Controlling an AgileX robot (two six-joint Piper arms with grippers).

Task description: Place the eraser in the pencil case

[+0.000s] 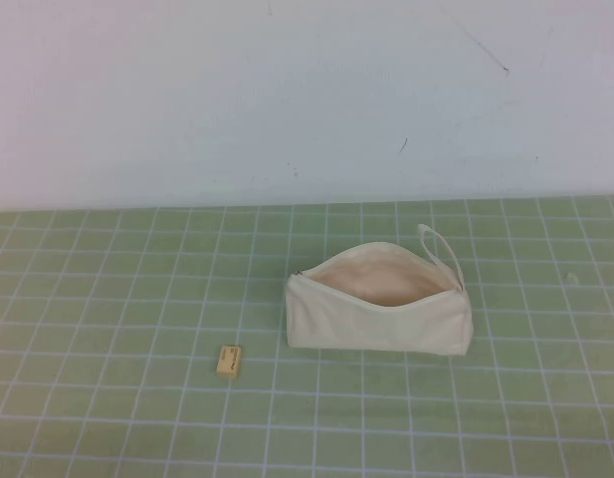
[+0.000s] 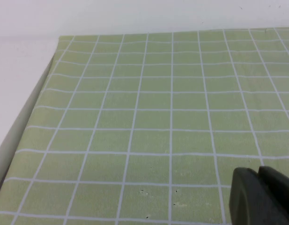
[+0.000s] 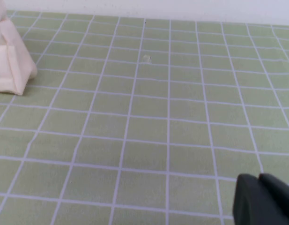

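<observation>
- Eraser: lies flat on the green gridded bench, near the pencil case's closed end, towards our left side, apart from it.
- Pencil case: upright, zip mouth open upwards, loop strap at its far right end.
- Left hand: out of the high view; only a dark edge shows; it is shut; holds nothing visible.
- Right hand: likewise, shut.
- Step in hand, as we judge: approach. Descend squarely over the eraser, pinch its short sides, keep clear of the pouch.
</observation>
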